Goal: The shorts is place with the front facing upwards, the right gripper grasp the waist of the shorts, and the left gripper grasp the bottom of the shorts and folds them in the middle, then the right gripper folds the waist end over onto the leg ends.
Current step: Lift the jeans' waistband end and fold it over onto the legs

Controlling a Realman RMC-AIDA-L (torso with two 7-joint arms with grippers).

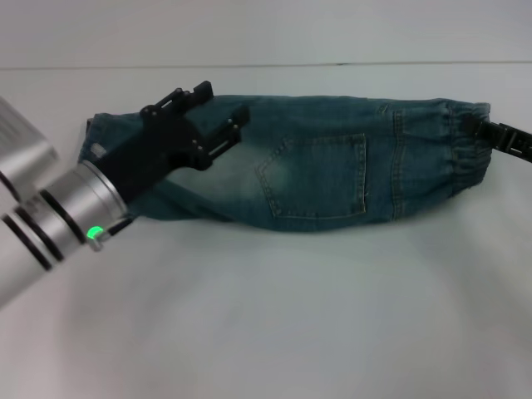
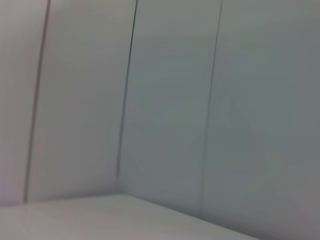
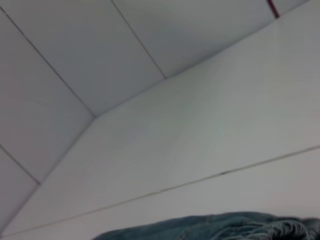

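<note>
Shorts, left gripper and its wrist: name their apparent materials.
Shorts: blue denim, faded wash, stitched pocket seams, gathered waistband. Left gripper: matte black, plastic or coated metal, hard to tell. Wrist: brushed silver metal with black rings.

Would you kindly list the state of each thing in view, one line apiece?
Shorts: folded lengthwise in half, lying flat across the table, back pocket showing on top.
Left claw: open, above the leg end of the shorts, holding nothing.
Right claw: at the waistband end, mostly out of view.
Table: white, bearing the shorts.
</note>
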